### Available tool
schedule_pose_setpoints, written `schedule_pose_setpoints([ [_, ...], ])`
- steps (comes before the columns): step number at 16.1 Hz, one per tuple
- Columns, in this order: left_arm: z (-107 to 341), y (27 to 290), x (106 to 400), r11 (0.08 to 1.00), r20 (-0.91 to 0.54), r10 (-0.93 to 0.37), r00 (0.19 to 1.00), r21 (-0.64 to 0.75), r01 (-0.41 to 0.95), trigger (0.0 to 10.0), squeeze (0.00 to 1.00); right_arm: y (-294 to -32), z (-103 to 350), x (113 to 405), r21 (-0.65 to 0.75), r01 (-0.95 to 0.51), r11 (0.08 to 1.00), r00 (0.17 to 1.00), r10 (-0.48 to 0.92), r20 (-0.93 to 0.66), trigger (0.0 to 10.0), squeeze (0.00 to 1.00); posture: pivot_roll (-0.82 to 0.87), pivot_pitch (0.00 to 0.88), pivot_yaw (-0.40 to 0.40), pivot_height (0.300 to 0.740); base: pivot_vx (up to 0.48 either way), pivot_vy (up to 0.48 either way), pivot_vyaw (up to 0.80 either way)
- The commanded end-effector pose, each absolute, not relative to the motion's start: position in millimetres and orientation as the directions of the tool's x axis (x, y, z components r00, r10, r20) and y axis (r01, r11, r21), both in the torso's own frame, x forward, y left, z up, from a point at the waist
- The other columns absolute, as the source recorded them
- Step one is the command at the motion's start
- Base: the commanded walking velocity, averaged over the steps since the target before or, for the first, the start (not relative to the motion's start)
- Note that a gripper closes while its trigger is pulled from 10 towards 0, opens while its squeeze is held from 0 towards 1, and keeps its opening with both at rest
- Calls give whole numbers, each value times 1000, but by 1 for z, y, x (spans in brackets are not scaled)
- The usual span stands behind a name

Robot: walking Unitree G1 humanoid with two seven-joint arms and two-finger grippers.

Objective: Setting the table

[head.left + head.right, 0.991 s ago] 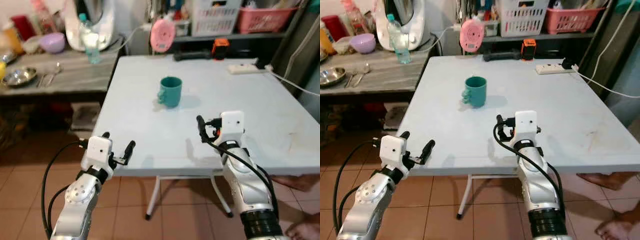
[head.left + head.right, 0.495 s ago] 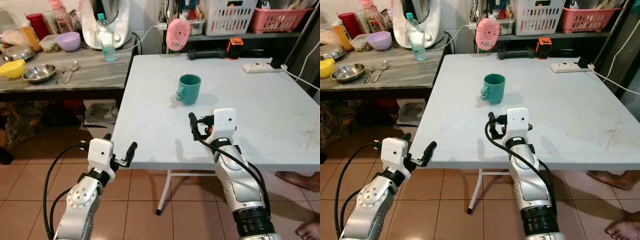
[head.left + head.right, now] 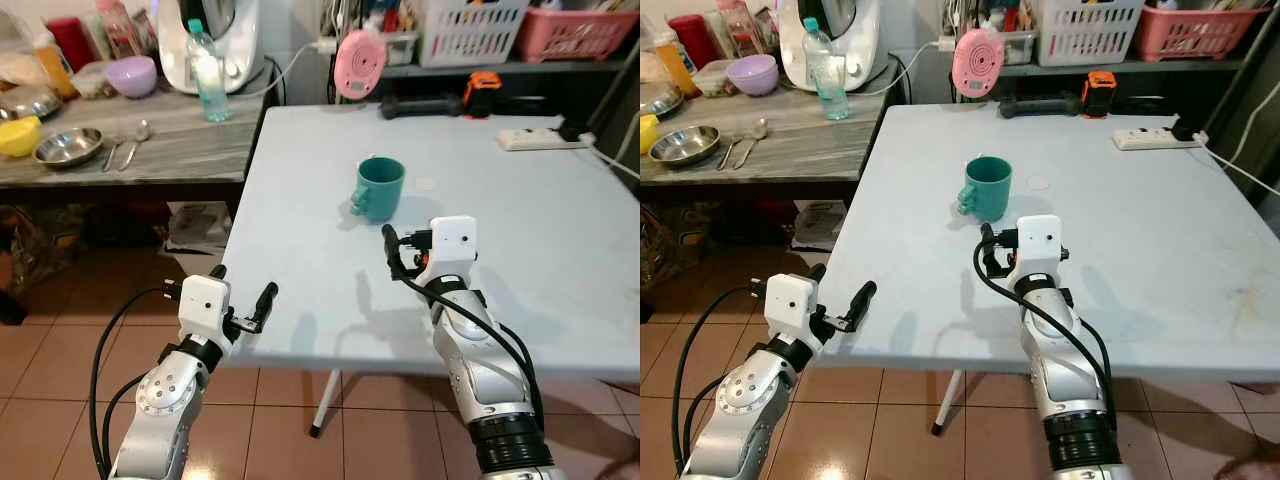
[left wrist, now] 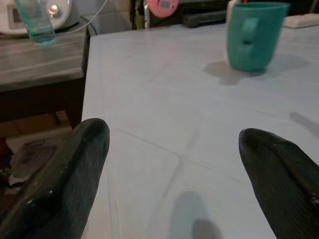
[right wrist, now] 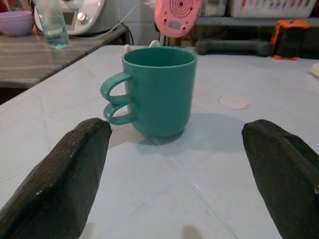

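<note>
A teal mug (image 3: 379, 188) stands upright on the white table (image 3: 560, 230), left of its middle, with its double handle facing the near left. My right gripper (image 3: 408, 250) hovers over the table just short of the mug; its wrist view frames the mug (image 5: 158, 89) between wide-open black fingers (image 5: 65, 174) that hold nothing. My left gripper (image 3: 240, 290) is open and empty at the table's near left edge. Its wrist view looks across the tabletop toward the mug (image 4: 253, 35).
A grey side counter (image 3: 170, 150) to the left carries a steel bowl (image 3: 67, 147), spoons (image 3: 125, 143), a yellow bowl (image 3: 18, 135), a purple bowl (image 3: 132, 75) and a water bottle (image 3: 209, 80). At the table's far edge are a pink round device (image 3: 360, 62) and a power strip (image 3: 540, 139).
The whole view has swung and dipped, so the camera moved. Both grippers stay open in much the same pose, and the mug has not moved on the table.
</note>
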State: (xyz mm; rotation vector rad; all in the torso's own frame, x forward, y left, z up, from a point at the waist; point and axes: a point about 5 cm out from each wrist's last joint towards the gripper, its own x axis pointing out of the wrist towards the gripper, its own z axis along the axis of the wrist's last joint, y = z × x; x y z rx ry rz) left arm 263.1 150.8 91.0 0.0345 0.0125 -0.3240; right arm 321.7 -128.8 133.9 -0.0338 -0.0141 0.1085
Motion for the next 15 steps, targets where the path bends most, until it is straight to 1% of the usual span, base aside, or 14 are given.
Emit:
schedule_pose_setpoints([
  [1,95,152,263,946,-4,-321,947,41,321,10000,0,-126,138,322,-41,-122,992,992,123,21,10000,0,21,0,59,740,405,0,0],
  [3,93,151,262,946,-10,-321,947,37,321,10000,0,-126,137,322,-42,-121,992,992,122,17,10000,0,19,0,57,740,384,0,0],
  [5,92,152,260,950,-15,-312,950,9,312,10000,0,-127,136,321,-44,-120,992,993,120,13,10000,0,18,0,58,740,0,0,0],
  [9,88,154,255,949,-32,-314,949,28,315,10000,0,-126,134,319,-40,-120,992,993,120,7,10000,0,19,0,61,740,0,0,0],
  [12,87,157,254,958,-43,-281,959,54,283,10000,0,-119,134,319,-28,-139,990,990,140,7,10000,0,23,1,70,740,0,0,0],
  [13,89,159,254,958,-38,-275,961,74,277,10000,0,-111,137,321,-22,-160,987,987,161,15,10000,0,24,8,72,740,0,0,0],
  [15,91,160,253,955,-40,-287,957,67,289,10000,0,-101,143,328,-24,-182,983,983,183,34,10000,0,34,30,76,740,0,0,0],
])
